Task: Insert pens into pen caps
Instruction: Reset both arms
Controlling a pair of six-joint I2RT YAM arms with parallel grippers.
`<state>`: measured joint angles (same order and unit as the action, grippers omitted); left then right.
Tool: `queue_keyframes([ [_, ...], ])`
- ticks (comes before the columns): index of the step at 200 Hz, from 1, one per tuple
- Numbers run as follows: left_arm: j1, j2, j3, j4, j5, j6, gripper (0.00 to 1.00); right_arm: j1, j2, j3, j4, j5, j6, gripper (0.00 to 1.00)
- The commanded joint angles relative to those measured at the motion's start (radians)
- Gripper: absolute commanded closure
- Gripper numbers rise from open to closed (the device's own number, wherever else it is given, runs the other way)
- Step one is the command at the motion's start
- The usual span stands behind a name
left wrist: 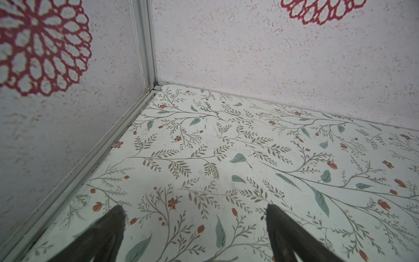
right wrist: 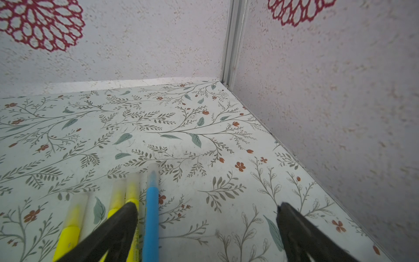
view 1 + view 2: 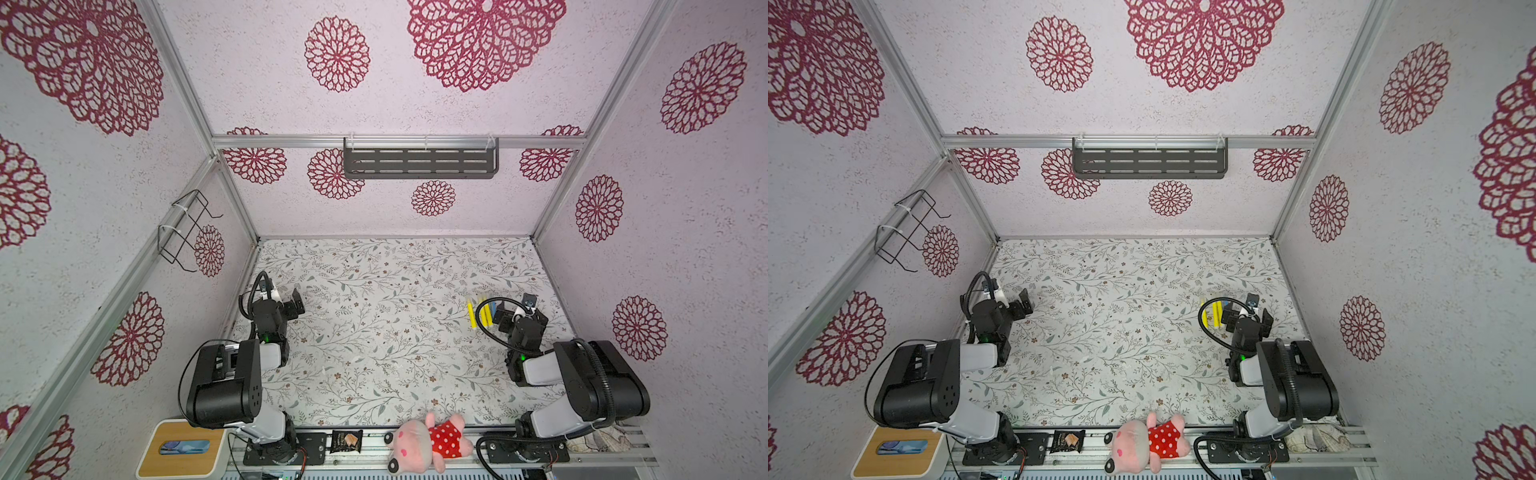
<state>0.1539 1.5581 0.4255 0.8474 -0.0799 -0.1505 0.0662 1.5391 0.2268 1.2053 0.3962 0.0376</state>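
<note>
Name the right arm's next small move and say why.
Probably ease the open right gripper up and back, clear of the row. The slim blue pen and the three bright yellow pens beside it each seem to wear a whitish translucent plastic cap already, and the jaws hold nothing.

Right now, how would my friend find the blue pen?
Look at the flowery table cover, on the side where the right gripper hangs open. Close beside it, three yellow pens lie in a row. At the row's end lies the blue pen, the only blue one.
</note>
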Motion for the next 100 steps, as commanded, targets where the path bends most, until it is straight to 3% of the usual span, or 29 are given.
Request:
queue_keyframes([
  [1,-0.006,0.001,0.013,0.002,-0.004,0.012,0.01,-0.003,0.001,0.016,0.031,0.009,0.009,0.01],
  [100,-0.01,0.001,0.015,0.0,-0.011,0.014,0.01,-0.003,0.002,0.016,0.03,0.007,0.007,0.01],
])
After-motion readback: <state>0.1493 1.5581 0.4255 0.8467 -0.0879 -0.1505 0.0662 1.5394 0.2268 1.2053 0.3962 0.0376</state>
